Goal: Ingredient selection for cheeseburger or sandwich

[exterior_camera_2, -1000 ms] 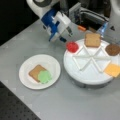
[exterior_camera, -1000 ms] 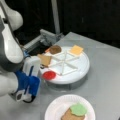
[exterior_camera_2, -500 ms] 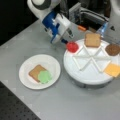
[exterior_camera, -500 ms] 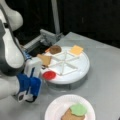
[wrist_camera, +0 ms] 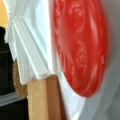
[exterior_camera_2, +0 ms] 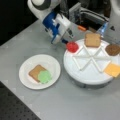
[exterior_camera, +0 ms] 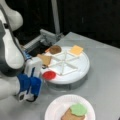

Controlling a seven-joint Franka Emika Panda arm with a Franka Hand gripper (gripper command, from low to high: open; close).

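Note:
My gripper (exterior_camera_2: 65, 40) hangs tilted at the edge of the white divided tray (exterior_camera_2: 85, 77), right beside the red tomato disc (exterior_camera_2: 72, 46); it shows low on the left in a front view (exterior_camera: 43, 68). The tomato (wrist_camera: 80, 47) fills the wrist view, with a bread square's edge (wrist_camera: 45, 100) below it. On the tray lie the tomato (exterior_camera: 49, 75), a bread square (exterior_camera: 45, 59), the dark patty (exterior_camera: 55, 49) and the yellow cheese (exterior_camera: 76, 50). The sandwich is a bread square (exterior_camera_2: 36, 72) with green lettuce (exterior_camera_2: 45, 76) on top, on the paper plate (exterior_camera_2: 27, 65).
The tray (exterior_camera: 75, 77) has raised white dividers (wrist_camera: 30, 45) between its sections. A grey metal fixture (exterior_camera: 45, 38) stands behind the tray. The paper plate (exterior_camera: 55, 107) lies close to the tray's front. Black matting (exterior_camera_2: 15, 107) borders the grey table.

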